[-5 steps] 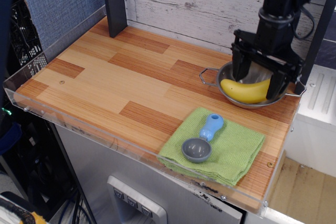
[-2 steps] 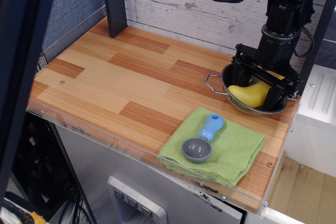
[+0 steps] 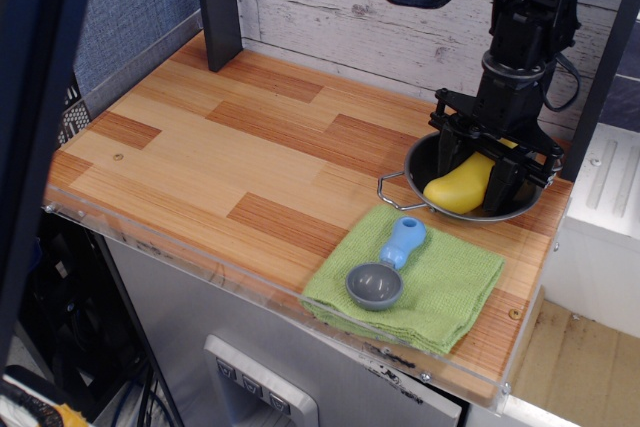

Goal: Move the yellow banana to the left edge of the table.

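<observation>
The yellow banana [image 3: 456, 189] lies tilted in a steel bowl [image 3: 420, 159] at the back right of the table [image 3: 200, 147]. Its blunt end points to the front left, and its far end is hidden behind the gripper. My black gripper [image 3: 478, 173] reaches down into the bowl. Its fingers [image 3: 448, 152] stand on either side of the banana and press against it. The banana rests low in the bowl. The table's left edge [image 3: 60, 172] is far from it.
A green cloth [image 3: 440, 287] lies at the front right with a blue-handled grey scoop [image 3: 385, 265] on it, just in front of the bowl. A dark post [image 3: 218, 2] stands at the back left. A clear acrylic rim [image 3: 250, 282] edges the table.
The gripper has turned and closed in on the banana. The banana has swung from lying crosswise to pointing front left. The bowl has rotated, its left handle moving toward the cloth.
</observation>
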### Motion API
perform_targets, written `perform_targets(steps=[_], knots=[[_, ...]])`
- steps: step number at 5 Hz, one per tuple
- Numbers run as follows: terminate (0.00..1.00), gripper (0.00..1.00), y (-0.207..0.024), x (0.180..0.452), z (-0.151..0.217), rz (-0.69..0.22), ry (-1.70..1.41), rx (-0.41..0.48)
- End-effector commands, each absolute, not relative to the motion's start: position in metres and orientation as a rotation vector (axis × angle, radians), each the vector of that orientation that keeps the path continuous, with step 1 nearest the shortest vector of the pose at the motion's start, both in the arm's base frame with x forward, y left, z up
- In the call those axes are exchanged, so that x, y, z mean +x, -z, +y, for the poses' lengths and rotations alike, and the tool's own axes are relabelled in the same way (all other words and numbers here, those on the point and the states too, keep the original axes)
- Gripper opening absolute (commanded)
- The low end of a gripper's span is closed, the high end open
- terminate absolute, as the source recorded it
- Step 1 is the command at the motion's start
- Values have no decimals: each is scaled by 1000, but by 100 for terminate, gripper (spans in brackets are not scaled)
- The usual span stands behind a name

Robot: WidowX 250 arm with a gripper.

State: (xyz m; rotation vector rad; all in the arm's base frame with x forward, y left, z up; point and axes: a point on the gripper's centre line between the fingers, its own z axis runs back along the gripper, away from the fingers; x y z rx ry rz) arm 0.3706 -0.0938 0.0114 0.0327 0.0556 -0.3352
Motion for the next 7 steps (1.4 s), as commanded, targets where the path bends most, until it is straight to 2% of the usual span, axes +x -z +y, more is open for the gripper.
perform_targets(steps=[1,2,3,4,5,6,7], knots=[[0,0,-100,380,-89,-161,317,-38],[0,0,-130,370,-79,-211,295,-75],[0,0,-145,346,-44,-167,254,-69],[0,0,-154,319,-4,-104,212,-20],[0,0,-159,286,39,-65,148,-30],[0,0,-154,255,73,-28,86,-41],[0,0,-137,233,112,32,-1,-22]])
